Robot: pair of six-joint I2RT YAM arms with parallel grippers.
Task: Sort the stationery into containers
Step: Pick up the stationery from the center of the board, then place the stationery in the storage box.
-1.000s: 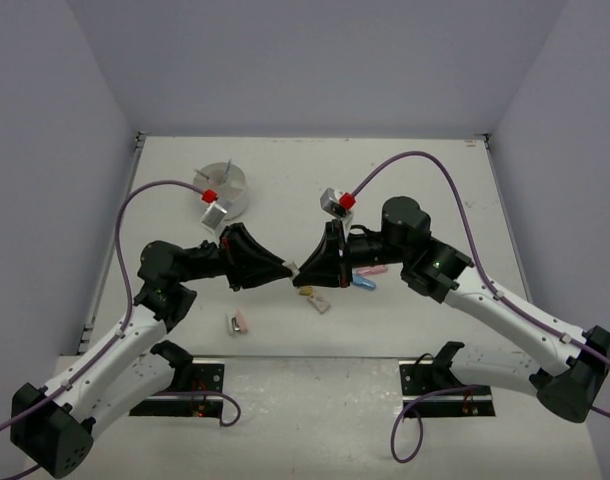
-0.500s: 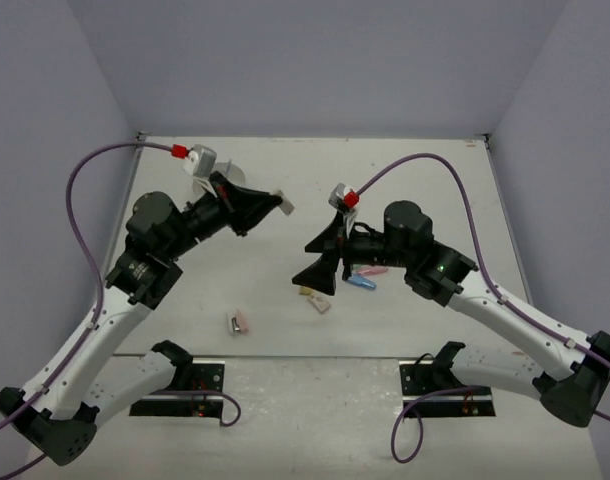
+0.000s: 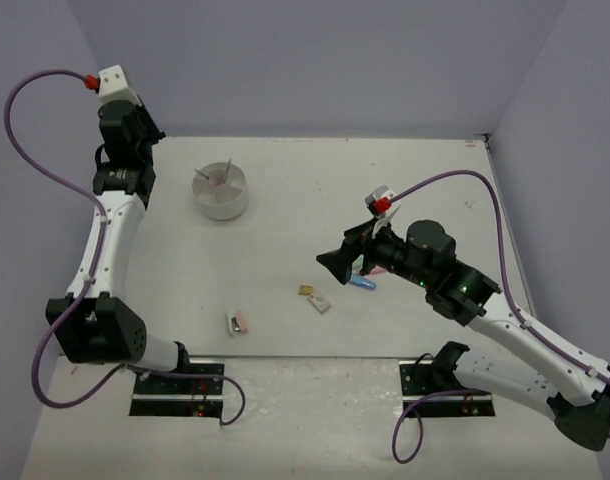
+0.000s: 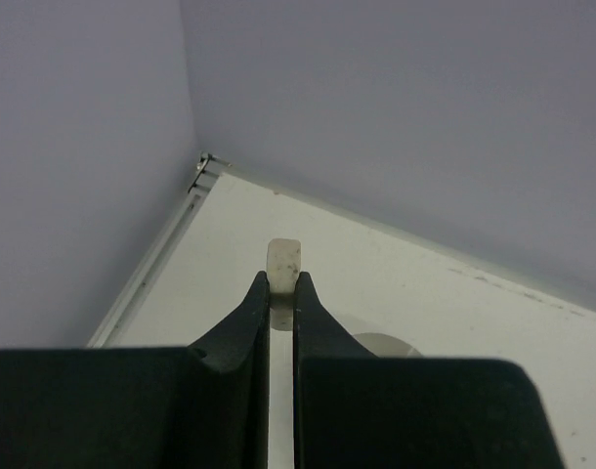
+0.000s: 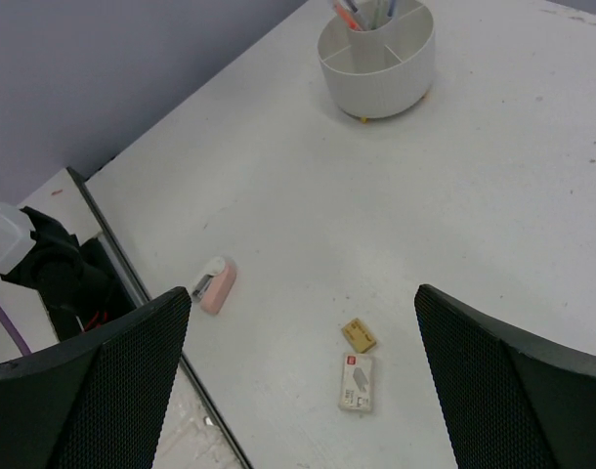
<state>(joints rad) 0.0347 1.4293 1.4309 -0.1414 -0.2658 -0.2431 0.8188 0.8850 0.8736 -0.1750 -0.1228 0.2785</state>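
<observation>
The left gripper [image 4: 282, 285] is seen clamped on a small whitish eraser [image 4: 283, 260], which is pinched between the two black fingers [image 4: 249, 318] with its top end standing out above their tips. It is held up in the air over the far left corner of the table [image 3: 285, 180], close to the side wall.

The right gripper [image 3: 334, 266] is held with its jaws spread wide apart and nothing between them, hovering above the middle of the table.

Just below it, a tan eraser [image 5: 359, 334] and a white eraser with a red mark [image 5: 356, 382] are seen lying side by side. A pink capsule piece [image 5: 213, 285] with a grey end is found further toward the near left. A blue piece [image 3: 363, 284] and a pink piece [image 3: 383, 270] are partly covered by the right arm.

The round white dish [image 5: 376, 86] is placed well apart from these, at the far left of the table. Its inside is split by dividers. Several pens [image 5: 347, 14], orange and blue among them, are stood upright near its centre, and a grey pen [image 3: 228, 170] is seen leaning out in the top view. What else is held inside cannot be told.
</observation>
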